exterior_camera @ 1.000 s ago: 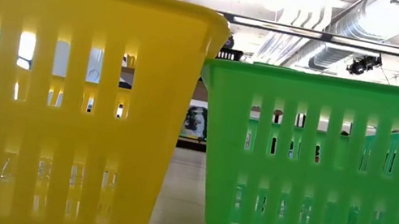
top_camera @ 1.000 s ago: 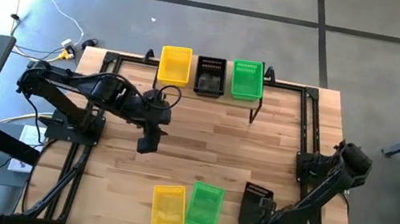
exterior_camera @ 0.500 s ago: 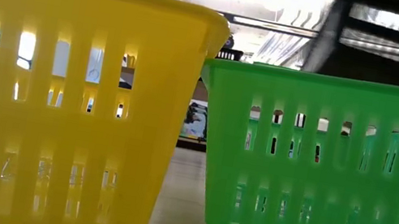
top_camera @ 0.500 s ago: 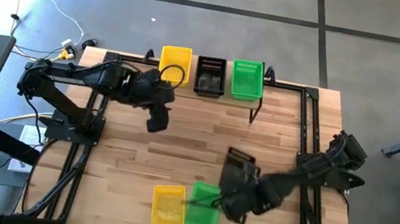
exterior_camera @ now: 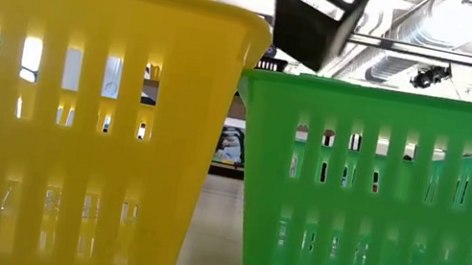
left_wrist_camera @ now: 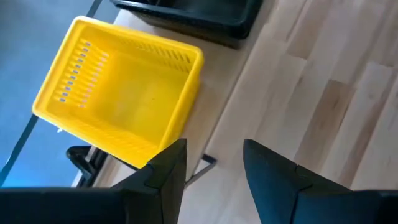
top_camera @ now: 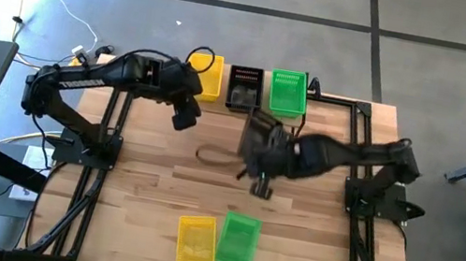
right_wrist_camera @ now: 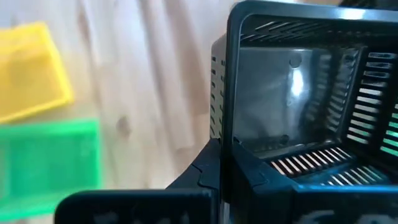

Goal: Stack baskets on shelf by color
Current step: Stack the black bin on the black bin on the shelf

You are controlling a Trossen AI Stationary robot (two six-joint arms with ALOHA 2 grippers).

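Nearest the front edge of the light-wood desk [top_camera: 314, 211], a yellow perforated plastic basket [top_camera: 195, 242] and a green perforated plastic basket [top_camera: 238, 240] sat side by side. Farther back, above mid-desk, the right tool [top_camera: 261, 179] was clamped on the rim of a black perforated plastic basket [top_camera: 261, 135], held tilted in the air. Beyond it, the left tool [left_wrist_camera: 211, 171] hung with its fingers parted and holding nothing, just beside the yellow basket on the shelf [left_wrist_camera: 121, 99]. Along the far edge, the low wooden shelf [top_camera: 299, 123] carried that yellow basket, a black one [top_camera: 244, 87] and a green one [top_camera: 288, 92] in a row.
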